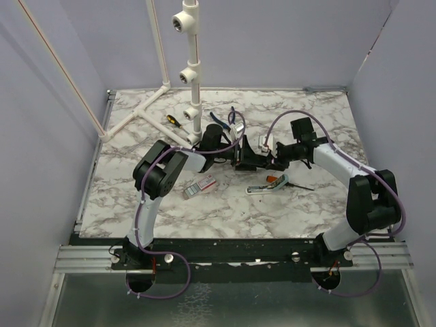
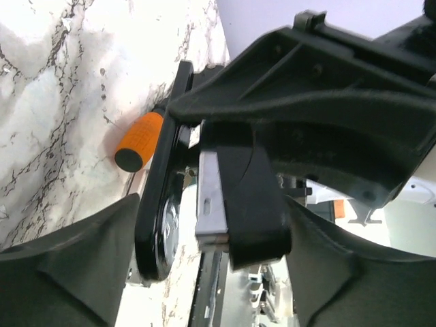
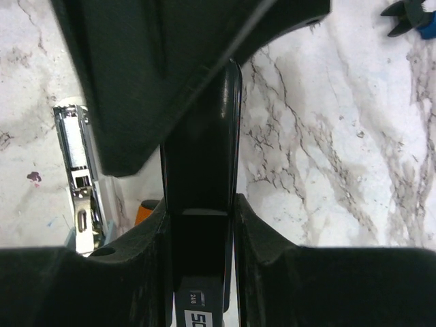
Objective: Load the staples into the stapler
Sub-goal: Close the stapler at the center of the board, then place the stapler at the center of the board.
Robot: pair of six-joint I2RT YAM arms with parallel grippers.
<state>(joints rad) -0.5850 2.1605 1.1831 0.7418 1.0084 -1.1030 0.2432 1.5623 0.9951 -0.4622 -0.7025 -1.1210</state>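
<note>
The black stapler [image 1: 251,158] hangs above the table's middle between both arms. My right gripper [image 1: 268,160] is shut on its black body [image 3: 201,197]. In the left wrist view the stapler is hinged apart, with the black base [image 2: 155,211] on the left and the metal channel [image 2: 208,194] under the black top on the right. My left gripper [image 2: 211,231] stands open and wide, with both halves between its fingers. I cannot tell whether the fingers touch them. The staples' white and red box [image 1: 199,186] lies flat near the left arm. No loose strip shows.
A second stapler, pale teal and hinged open, lies right of centre, an orange-handled screwdriver [image 1: 276,181] across it. Further back are a yellow-handled screwdriver [image 1: 175,121], blue pliers [image 1: 231,120] and a white pipe stand [image 1: 193,75].
</note>
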